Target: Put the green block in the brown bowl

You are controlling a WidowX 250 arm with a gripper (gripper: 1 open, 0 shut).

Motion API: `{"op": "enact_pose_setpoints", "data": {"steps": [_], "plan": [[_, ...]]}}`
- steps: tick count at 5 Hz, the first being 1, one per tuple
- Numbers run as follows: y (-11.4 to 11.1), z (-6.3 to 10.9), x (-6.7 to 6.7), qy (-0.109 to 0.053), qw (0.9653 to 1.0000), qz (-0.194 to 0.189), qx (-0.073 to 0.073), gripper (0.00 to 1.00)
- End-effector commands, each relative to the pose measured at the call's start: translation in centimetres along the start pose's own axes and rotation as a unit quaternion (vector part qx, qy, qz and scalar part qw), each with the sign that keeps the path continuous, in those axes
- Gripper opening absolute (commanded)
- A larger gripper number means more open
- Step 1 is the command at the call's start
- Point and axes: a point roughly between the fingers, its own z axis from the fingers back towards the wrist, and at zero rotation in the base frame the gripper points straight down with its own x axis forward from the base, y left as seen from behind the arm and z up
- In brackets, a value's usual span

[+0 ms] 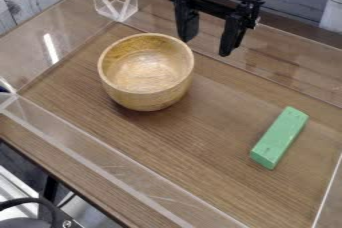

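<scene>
A light tan wooden brown bowl (147, 70) stands left of centre on the wooden table, and nothing shows inside it. The green block (278, 137), a small light-green bar, lies flat near the right edge, well apart from the bowl. My black gripper (211, 29) hangs above the table at the back, to the right of the bowl and far behind the block. Its two fingers (233, 34) point down and stand wide apart with nothing between them.
Clear acrylic walls (80, 142) fence the table on all sides, with a folded clear piece (118, 2) at the back left corner. Bare wood lies between the bowl and the block.
</scene>
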Motion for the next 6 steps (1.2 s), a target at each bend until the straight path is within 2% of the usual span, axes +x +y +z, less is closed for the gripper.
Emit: {"op": "enact_pose_setpoints", "data": {"steps": [1, 2, 4, 5, 6], "plan": [[-0.3, -0.8, 0.0, 0.012, 0.9999, -0.002, 0.0, 1.0], [-2.7, -2.1, -0.6, 0.022, 0.9994, -0.027, -0.006, 1.0], [-8.3, -4.3, -1.6, 0.022, 0.9968, -0.076, -0.01, 1.0], [-10.3, -5.5, -2.1, 0.022, 0.995, -0.097, -0.011, 1.0], [-11.4, -6.6, -2.0, 0.018, 0.994, -0.107, -0.015, 1.0]]}}
